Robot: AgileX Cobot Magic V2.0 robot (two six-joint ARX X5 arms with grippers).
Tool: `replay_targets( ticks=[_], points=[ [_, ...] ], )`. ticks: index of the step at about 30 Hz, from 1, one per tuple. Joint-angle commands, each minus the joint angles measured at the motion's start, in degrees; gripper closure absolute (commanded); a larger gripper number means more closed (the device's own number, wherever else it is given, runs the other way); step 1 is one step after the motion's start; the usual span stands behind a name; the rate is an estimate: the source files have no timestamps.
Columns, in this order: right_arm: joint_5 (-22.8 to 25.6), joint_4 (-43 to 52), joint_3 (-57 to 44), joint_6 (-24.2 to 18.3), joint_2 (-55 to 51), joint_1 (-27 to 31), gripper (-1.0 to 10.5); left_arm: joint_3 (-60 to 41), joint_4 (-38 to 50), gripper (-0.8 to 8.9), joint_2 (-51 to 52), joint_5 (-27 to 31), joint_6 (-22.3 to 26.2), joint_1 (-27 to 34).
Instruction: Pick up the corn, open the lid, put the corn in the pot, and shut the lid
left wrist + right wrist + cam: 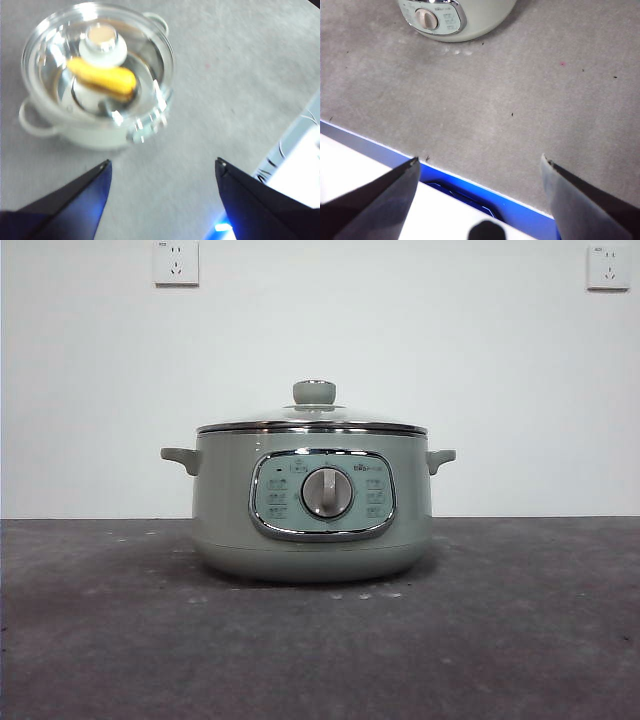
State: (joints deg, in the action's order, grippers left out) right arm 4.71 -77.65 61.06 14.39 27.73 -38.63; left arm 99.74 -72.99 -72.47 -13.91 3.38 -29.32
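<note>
The sage-green pot [312, 525] stands in the middle of the grey table with its dial facing the front camera. The glass lid [314, 421] with its green knob sits closed on it. In the left wrist view the pot [95, 135] is seen from above, and the yellow corn [104, 78] lies inside under the lid [100, 42]. My left gripper [162, 167] is open and empty, high above the table and apart from the pot. My right gripper [479, 160] is open and empty over the table's near edge, with the pot [457, 17] far ahead.
Two wall sockets [176, 261] [608, 267] are on the white wall behind. The grey table surface [520, 630] spreads around the pot. A blue table edge [470, 187] runs under the right gripper. A white area with cables [295, 165] lies past the table's side.
</note>
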Motion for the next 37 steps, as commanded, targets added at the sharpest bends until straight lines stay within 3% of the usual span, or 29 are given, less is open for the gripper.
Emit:
replay_targets(
  ticks=[1,9,11,13,15,17,22,37],
  points=[
    [0.24,-1.42,-0.50,0.42,-0.24,-0.09,5.4,0.13,-1.57,4.63,2.05,0.00,-0.15,-0.20],
    [0.24,-1.42,-0.50,0.42,-0.22,-0.09,5.4,0.13,-2.43,4.69,5.66,-0.02,-0.17,-0.20],
    [0.22,-1.42,-0.50,0.42,-0.22,-0.09,6.0,0.13,-2.43,4.74,5.77,-0.02,-0.17,-0.20],
    [0.22,-1.42,-0.50,0.42,-0.22,-0.09,7.2,0.13,-2.43,5.63,5.77,-0.07,-0.17,-0.20],
    [0.22,-1.42,-0.50,0.42,-0.22,-0.09,8.6,0.13,-2.43,7.21,5.77,-0.22,-0.17,-0.20],
    [0.22,-1.42,-0.50,0.42,-0.22,-0.09,9.3,0.13,-2.43,8.29,5.77,-0.35,-0.15,-0.22],
    [0.24,-1.42,-0.50,0.42,-0.22,-0.09,9.6,0.13,-2.43,8.22,5.75,-2.82,0.15,-0.26],
    [1.14,-1.42,-0.48,0.81,-0.20,-0.09,9.5,0.13,-2.40,8.17,5.73,-2.71,0.07,-0.26]
  ],
)
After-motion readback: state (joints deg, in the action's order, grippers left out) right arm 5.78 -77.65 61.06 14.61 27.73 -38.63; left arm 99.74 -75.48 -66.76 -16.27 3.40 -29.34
